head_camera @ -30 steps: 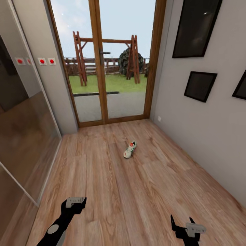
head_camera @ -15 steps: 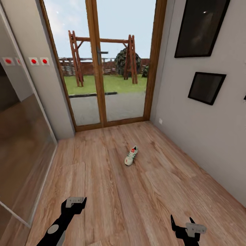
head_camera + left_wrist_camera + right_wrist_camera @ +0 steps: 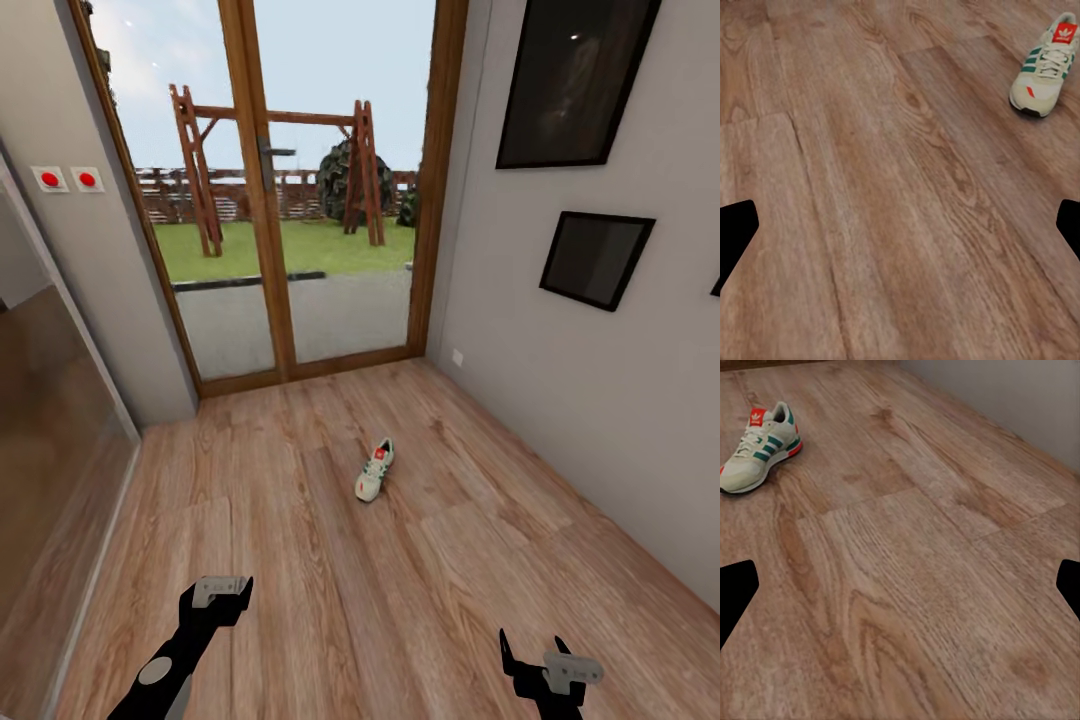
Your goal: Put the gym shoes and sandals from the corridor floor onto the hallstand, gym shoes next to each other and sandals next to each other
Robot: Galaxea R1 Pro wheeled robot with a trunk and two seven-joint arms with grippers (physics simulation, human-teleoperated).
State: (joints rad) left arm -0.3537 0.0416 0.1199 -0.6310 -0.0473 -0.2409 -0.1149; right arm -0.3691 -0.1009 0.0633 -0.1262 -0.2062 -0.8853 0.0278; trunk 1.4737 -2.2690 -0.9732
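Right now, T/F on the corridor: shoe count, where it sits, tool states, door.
1. One gym shoe lies on the corridor floor. True.
2. The left tool grips the shoe. False: it hangs open over bare floor, well short of the shoe.
3. The shoe rests against the right wall. False: it lies mid-floor, apart from the wall.
4. A glass door with a wooden frame stands beyond the shoe. True.
5. The right tool holds a sandal. False: it is empty.
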